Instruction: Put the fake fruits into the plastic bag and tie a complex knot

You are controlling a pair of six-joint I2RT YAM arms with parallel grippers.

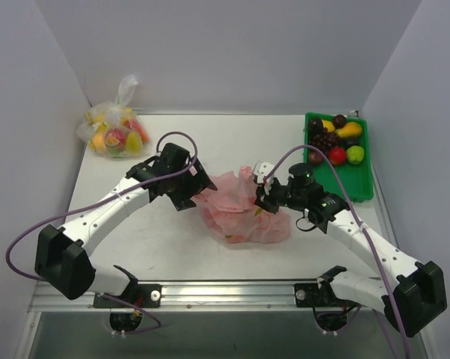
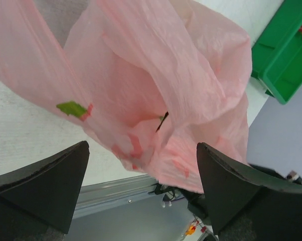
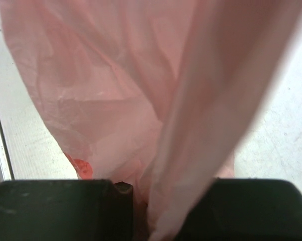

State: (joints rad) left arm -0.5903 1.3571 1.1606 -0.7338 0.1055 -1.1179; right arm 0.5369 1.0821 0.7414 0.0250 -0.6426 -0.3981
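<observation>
The pink plastic bag (image 1: 240,209) lies crumpled mid-table between my two grippers. My left gripper (image 1: 200,185) is at the bag's left edge; in the left wrist view it (image 2: 142,148) is wide open, with the bag (image 2: 156,75) just ahead of its fingertips and nothing gripped. My right gripper (image 1: 261,196) is at the bag's right edge; in the right wrist view it (image 3: 163,186) is shut on a strip of the bag (image 3: 206,100). The fake fruits (image 1: 336,142) lie in the green tray (image 1: 359,183). Red and green marks show on the bag; I cannot tell whether any fruit is inside.
A clear bag of yellow-red fruit (image 1: 114,133) sits at the back left corner. The green tray stands along the right edge and shows in the left wrist view (image 2: 281,65). A metal rail (image 1: 225,288) runs along the table's near edge. White walls enclose three sides.
</observation>
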